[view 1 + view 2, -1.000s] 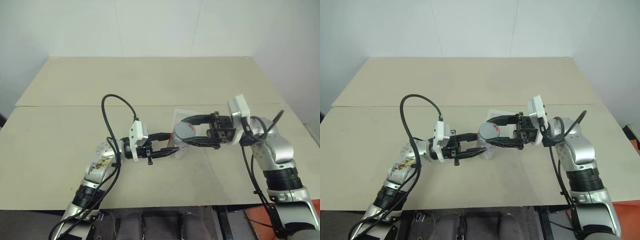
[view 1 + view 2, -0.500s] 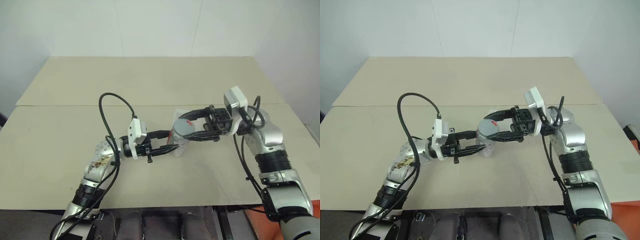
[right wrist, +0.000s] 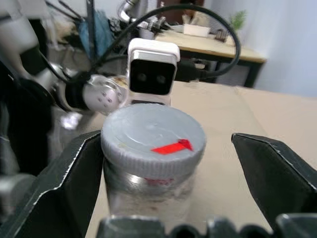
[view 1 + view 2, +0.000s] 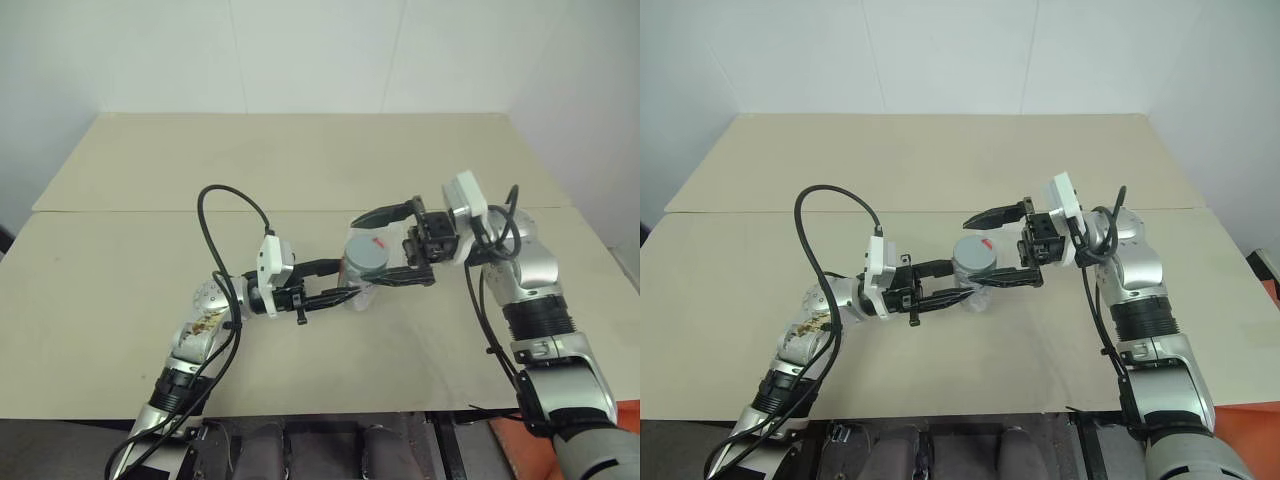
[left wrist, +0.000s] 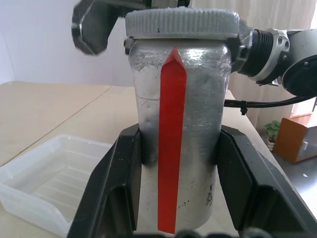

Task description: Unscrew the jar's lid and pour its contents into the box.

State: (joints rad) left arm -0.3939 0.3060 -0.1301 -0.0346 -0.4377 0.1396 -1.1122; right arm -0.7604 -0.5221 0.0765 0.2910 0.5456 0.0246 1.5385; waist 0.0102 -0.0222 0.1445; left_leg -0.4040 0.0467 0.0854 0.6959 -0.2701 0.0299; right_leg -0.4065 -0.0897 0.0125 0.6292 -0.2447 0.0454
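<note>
Holding the jar (image 4: 362,283) mid-frame above the bench (image 4: 300,170), the left claw (image 4: 345,283) is clamped on its body. Lid (image 3: 153,140) still seated; right claw (image 4: 997,245) spread wide around it. Box (image 5: 49,181) sits just behind, empty; unscrewing and pouring remain.

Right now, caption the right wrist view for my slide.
Open right gripper flanks the grey ribbed lid on the clear jar.

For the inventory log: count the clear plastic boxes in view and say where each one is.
1. The box sits on the table just beyond the jar held in the left hand; the jar hides part of it.
</note>
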